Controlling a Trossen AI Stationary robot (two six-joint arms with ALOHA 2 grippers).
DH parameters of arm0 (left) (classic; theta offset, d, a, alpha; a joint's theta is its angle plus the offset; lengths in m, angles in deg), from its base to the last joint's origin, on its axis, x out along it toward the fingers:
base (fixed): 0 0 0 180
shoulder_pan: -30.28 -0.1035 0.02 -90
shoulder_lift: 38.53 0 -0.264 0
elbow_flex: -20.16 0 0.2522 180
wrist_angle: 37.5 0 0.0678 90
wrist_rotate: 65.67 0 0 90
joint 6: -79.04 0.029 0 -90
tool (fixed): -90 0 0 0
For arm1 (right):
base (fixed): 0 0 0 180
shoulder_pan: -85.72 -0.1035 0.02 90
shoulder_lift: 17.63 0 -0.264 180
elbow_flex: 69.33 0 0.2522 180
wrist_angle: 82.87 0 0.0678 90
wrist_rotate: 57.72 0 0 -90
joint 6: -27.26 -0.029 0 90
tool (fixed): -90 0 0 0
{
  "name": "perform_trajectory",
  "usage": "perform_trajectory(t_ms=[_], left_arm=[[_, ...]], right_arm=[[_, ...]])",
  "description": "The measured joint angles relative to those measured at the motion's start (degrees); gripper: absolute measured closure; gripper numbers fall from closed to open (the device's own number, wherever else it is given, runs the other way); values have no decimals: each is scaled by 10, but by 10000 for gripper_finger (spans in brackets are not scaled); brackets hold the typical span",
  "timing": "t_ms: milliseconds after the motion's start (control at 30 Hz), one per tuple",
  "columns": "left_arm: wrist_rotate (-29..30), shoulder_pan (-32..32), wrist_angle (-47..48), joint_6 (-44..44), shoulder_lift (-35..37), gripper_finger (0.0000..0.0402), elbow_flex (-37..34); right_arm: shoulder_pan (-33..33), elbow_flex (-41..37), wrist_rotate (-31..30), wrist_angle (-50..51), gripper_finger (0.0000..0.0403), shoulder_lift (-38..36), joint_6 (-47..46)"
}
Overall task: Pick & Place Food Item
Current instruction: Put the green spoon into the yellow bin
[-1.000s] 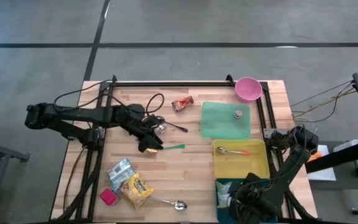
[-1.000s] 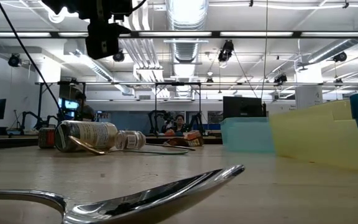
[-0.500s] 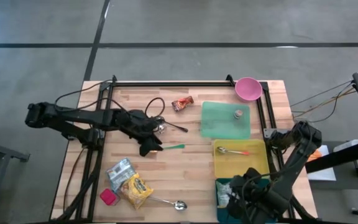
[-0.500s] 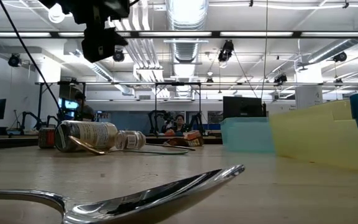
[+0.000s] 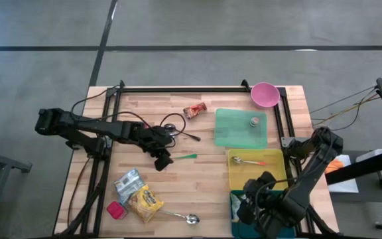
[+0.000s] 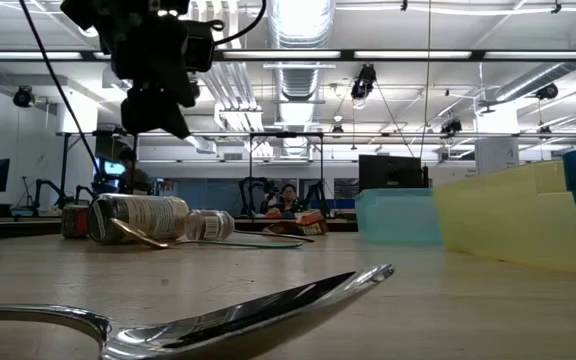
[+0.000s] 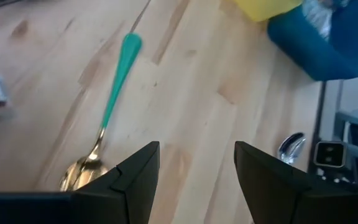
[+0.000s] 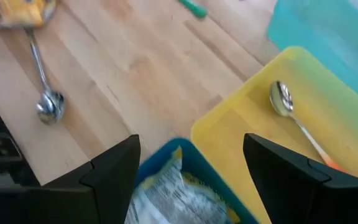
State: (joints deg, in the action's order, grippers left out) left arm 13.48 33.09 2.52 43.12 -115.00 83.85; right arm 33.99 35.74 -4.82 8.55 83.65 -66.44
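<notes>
Three spoons: teal-handled spoon (image 5: 186, 157) mid-tabletop (image 5: 204, 179), silver spoon (image 5: 181, 217) at the near edge, orange-handled spoon (image 5: 247, 161) in the yellow bin (image 5: 277, 178). Blue bin (image 8: 194, 158) holds a food packet (image 8: 166, 199); pink bowl (image 5: 264, 94) at far edge. Left end effector (image 7: 194, 180) spread, empty, above the teal spoon; right end effector (image 8: 191, 180) spread, empty, over the blue bin. Bare wood between

Left arm: extended low from the desk's left edge toward its centre, with the dark two-finger left gripper (image 5: 162, 159) pointing downward above the wooden desk (image 5: 204, 179), its fingers spread and holding nothing. Right arm: folded at the near right corner, with the right gripper (image 5: 249, 207) spread wide and likewise holding nothing.
</notes>
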Motion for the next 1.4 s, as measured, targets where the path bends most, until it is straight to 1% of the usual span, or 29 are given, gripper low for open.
perform_trajectory(t_ms=[133,333,433,533,733,800,867,933,1033,1200,1300,1400], left_arm=[[27,0,21,9,2,188,0],[30,0,23,20,2,188,0],[30,0,23,19,2,188,0],[27,0,24,21,2,188,8],[19,0,23,44,1,188,62],[19,0,31,62,-9,188,83],[24,0,61,85,-30,188,101],[27,0,89,110,-56,188,115],[28,1,123,148,-91,188,130],[37,1,133,214,-127,188,135],[76,2,131,254,-140,188,136],[111,2,122,281,-155,188,135]], right_arm=[[0,-4,-21,0,120,-17,-23],[2,-27,-51,-5,120,-63,-26],[10,-50,-69,-27,120,-98,-6],[29,-84,-85,-95,120,-143,58],[87,-175,-96,-288,120,-229,240],[103,-211,-96,-348,120,-256,282],[116,-246,-96,-401,120,-282,312],[126,-281,-90,-445,120,-307,328],[142,-328,-67,-508,120,-343,340],[174,-388,-36,-595,120,-380,374],[202,-410,-6,-617,120,-392,409],[240,-432,49,-638,120,-404,435]])
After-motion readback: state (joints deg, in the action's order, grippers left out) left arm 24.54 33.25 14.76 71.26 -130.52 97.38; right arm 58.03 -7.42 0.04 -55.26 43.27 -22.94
